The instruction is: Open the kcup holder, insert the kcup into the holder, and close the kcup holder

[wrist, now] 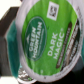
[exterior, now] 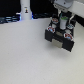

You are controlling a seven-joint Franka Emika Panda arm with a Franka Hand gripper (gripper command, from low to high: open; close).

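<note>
The black kcup holder (exterior: 61,36) stands on the white table toward the exterior view's right, its sliding tray (exterior: 64,26) pulled out with pod slots showing. My gripper (exterior: 63,18) hangs right over the tray, shut on the kcup (exterior: 63,21), a small white pod held at or just above a middle slot. In the wrist view the kcup's green lid (wrist: 46,39), printed "Green Mountain Dark Magic", fills most of the picture and hides the slot below.
Pods with reddish or dark tops sit in the tray on either side of the gripper (exterior: 53,22) (exterior: 73,23). A white bottle-like object (exterior: 25,9) stands at the back. The white tabletop (exterior: 22,55) spreads toward the exterior view's left.
</note>
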